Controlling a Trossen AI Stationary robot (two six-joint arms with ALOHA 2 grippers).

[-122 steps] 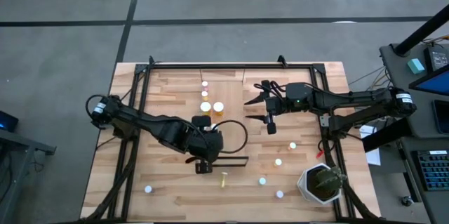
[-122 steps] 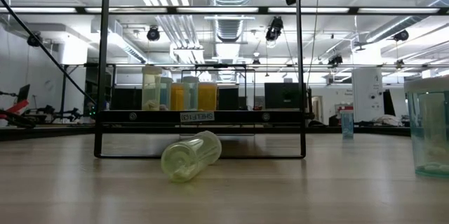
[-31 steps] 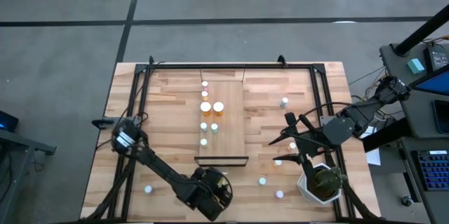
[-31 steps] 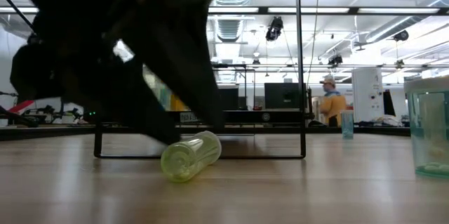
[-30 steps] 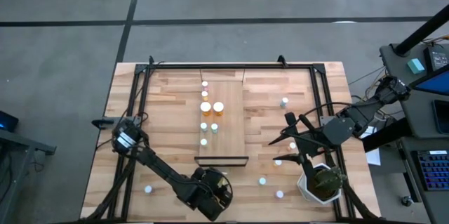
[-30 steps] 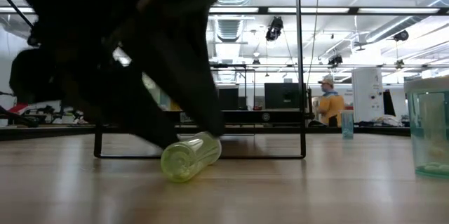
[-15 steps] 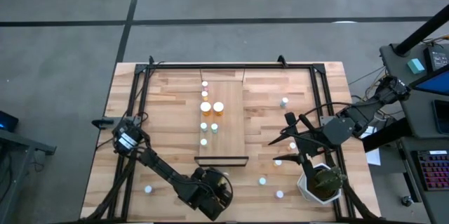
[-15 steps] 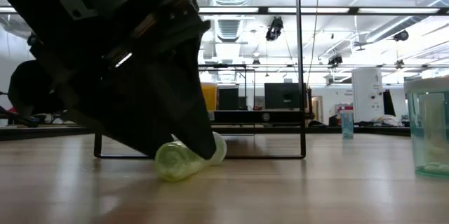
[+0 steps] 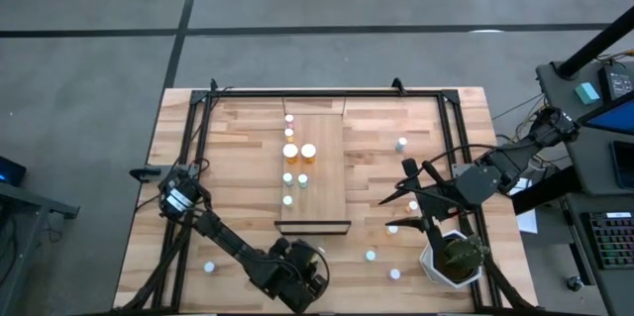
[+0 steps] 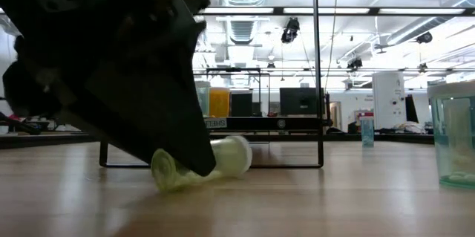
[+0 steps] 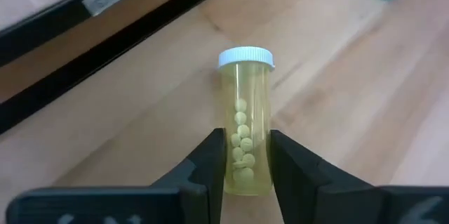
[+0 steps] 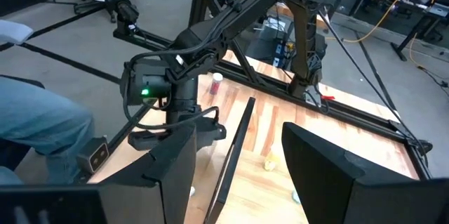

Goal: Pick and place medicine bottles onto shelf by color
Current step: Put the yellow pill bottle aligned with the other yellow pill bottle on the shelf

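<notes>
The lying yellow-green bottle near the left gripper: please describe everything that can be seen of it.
The yellow-green bottle is clear plastic with a white cap and holds small pale pills. It lies on its side on the wooden table, just before the shelf's dark rail. The left gripper's fingers press its body from both sides.

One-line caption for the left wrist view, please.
Left pincer closing around a lying yellow-green pill bottle with white cap, beside the shelf's dark rail.

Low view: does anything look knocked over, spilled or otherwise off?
One yellow-green bottle lies on its side on the table in front of the shelf, while the others stand upright. The left tool has its fingers on either side of it. Its cap is on; nothing spilled.
</notes>
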